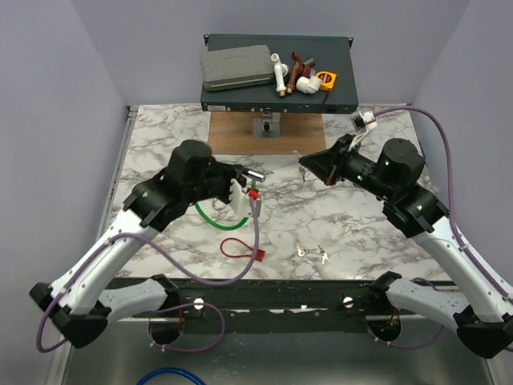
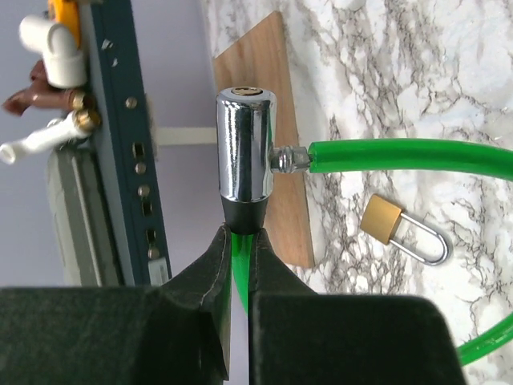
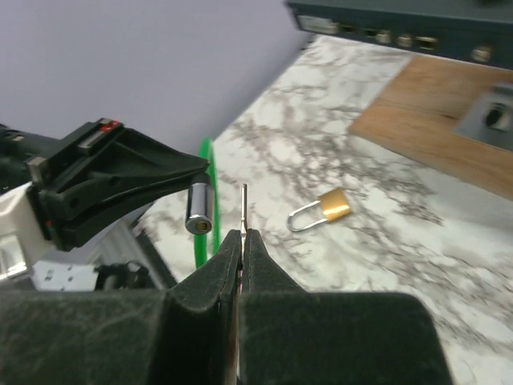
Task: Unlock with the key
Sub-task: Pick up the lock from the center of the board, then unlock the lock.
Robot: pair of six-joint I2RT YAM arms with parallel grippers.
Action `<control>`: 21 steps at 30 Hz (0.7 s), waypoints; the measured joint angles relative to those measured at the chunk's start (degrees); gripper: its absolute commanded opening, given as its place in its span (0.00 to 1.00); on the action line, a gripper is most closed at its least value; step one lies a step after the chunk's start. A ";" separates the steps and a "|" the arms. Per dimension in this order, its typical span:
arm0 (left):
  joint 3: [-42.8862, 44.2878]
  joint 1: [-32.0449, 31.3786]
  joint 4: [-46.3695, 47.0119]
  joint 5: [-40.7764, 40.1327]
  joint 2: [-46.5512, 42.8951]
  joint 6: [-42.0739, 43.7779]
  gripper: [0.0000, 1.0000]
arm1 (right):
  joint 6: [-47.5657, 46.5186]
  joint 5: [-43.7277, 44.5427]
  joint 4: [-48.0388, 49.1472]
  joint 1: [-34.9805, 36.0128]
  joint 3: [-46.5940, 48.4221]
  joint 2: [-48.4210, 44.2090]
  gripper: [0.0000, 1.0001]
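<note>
Aligning: pinched key [image 3: 244, 204] tight in right gripper [image 3: 243, 241], tip still well away from keyway [image 3: 203, 227], not in.
Bracing: clamped left gripper [image 2: 238, 241] on cable lock [image 2: 246, 144].
Next: needed tip squared to keyway, then pushed in.

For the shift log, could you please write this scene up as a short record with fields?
Left jaws: shut on the cable lock
Right jaws: shut on the key, held apart from the cable lock
Padlock: lying on the table, clear of both arms
Loose keys: on the table near its front edge
</note>
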 measured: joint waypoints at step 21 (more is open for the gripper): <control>-22.60 9.07 22.16 0.11 -21.75 -1.29 0.00 | -12.07 -35.30 -13.11 1.03 24.37 26.27 0.01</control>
